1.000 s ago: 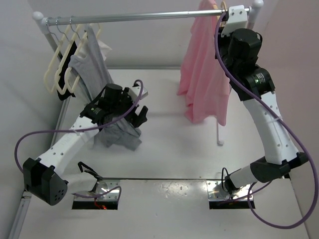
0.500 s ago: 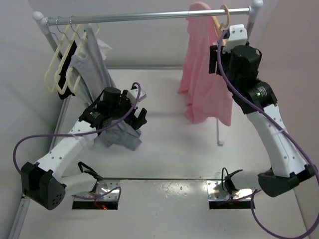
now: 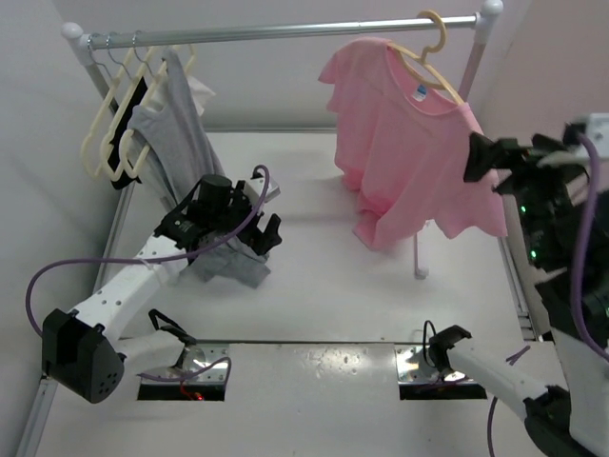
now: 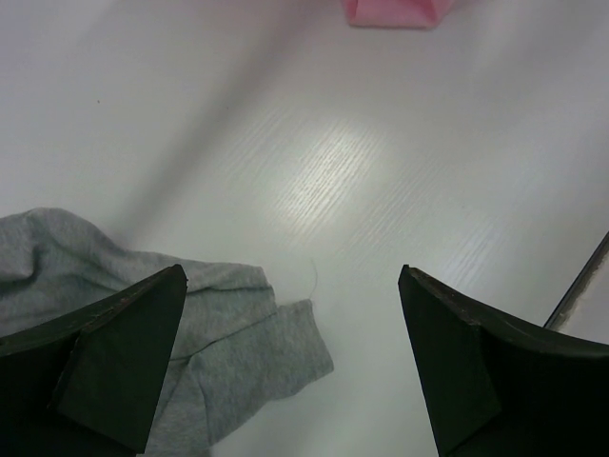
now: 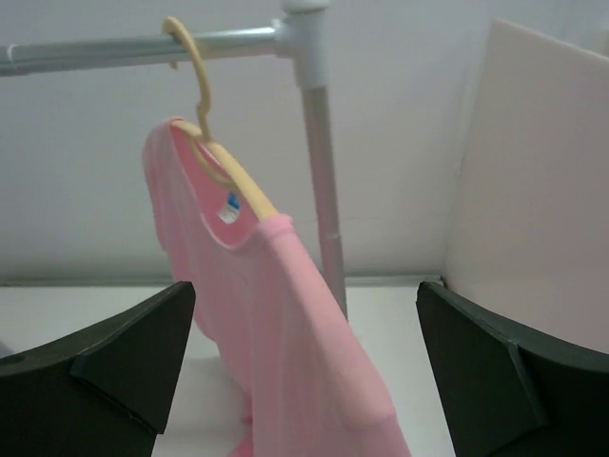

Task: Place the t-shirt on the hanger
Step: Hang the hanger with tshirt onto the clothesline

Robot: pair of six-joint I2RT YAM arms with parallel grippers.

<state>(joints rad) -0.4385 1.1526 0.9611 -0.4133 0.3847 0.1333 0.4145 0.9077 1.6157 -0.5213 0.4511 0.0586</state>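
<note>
Hanging is judged done: t-shirt (image 3: 409,152) is draped on hanger (image 3: 433,52), hooked over rail (image 3: 285,31). Right gripper (image 3: 479,159) is seen just beside a sleeve, jaws apart and empty; left gripper (image 3: 267,231) likewise spread above gray garment (image 3: 233,268). Only a clean retreat is called for.

No text can be read; the blue label (image 5: 228,207) in the t-shirt (image 3: 409,152) neck is too small to make out.
</note>
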